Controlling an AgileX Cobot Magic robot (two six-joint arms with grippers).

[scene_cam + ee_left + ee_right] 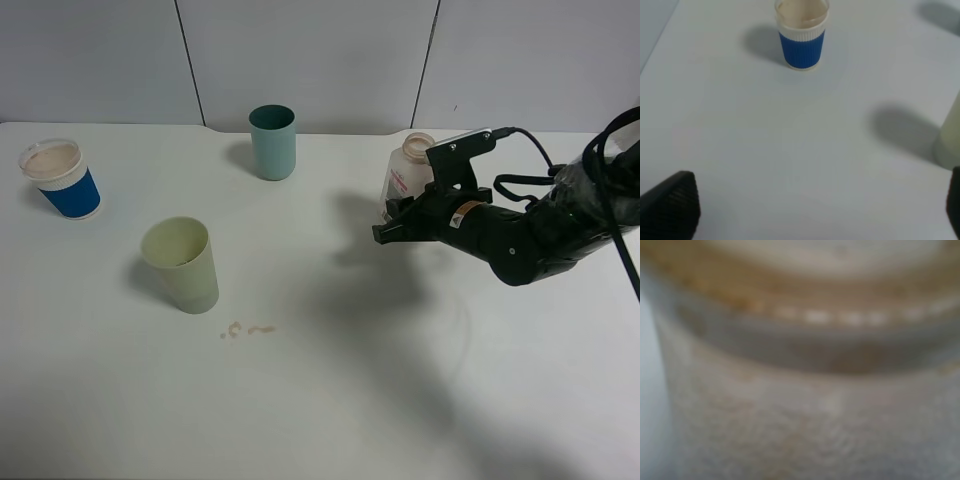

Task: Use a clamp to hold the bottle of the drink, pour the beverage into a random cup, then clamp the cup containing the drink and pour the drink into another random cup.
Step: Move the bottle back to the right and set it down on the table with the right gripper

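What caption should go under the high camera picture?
Right end effector at the bottle; blue cup, teal tumbler and pale green tumbler stand on the white table.

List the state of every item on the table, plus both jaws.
Bottle: upright, uncapped, free.
Yellow-green tumbler: upright, free.
Teal tumbler: upright, free.
Blue cup: upright, free; fill unclear.
Spill: brown drops on table beside yellow-green tumbler.
Left jaws: open, empty.
Right jaws: shut, empty.

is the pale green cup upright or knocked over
Upright: the pale green cup stands on its base on the table, open rim up.
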